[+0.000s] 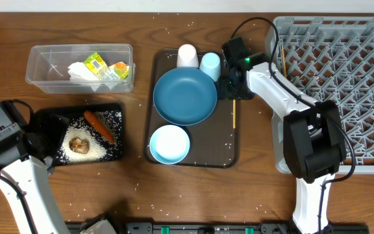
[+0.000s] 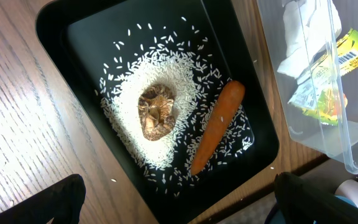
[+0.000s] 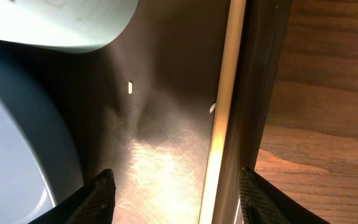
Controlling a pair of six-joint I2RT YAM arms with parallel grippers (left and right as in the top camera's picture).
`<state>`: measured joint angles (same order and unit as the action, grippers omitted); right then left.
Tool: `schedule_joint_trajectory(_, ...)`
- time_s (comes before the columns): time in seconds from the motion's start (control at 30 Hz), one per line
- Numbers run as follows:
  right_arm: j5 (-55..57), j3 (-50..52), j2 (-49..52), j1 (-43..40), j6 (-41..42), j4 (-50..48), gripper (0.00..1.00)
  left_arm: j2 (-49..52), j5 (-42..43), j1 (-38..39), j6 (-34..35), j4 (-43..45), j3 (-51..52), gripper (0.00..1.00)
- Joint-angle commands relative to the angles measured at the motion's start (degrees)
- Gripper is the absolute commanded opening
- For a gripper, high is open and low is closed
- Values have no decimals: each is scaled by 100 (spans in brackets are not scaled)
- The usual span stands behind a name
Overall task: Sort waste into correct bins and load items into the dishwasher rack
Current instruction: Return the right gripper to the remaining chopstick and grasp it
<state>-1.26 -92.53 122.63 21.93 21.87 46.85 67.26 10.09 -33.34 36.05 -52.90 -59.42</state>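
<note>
Item: chopstick [image 3: 225,93], lying along the 3 o'clock rim of the brown serving tray [image 1: 226,156]. The right gripper [image 3: 179,196] hovers over it, fingers apart and straddling, nothing held. Hazards: the stick sits tight against the rim wall, so the outer finger may land on the rim; a thin stick may roll or pivot in a pinch. The pale-blue cup [image 3: 61,22] and dark-blue dish [image 3: 11,137] crowd the 9 o'clock side. Only the right wrist view shows this tight fit. Only the overhead view shows the dishwasher rack [image 1: 343,65] at 3 o'clock. The left gripper [image 2: 179,205] is spread and empty over the black tray [image 2: 61,37] of rice [image 2: 166,68] and carrot [image 2: 219,124].
</note>
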Motion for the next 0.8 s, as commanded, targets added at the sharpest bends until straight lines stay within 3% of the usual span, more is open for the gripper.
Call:
schedule_joint_trajectory(0.0, 81, 92, 39, -46, -20, -72, 59, -28, -70, -28, 26, -20, 33, 98)
schedule_joint_trajectory(0.6, -20, 566, 39, 39, 83, -520, 54, -28, -70, -28, 24, -20, 33, 98)
schedule_joint_trajectory(0.77, 221, 566, 39, 133, 85, -487, 38, -28, -70, -28, 26, -20, 33, 98)
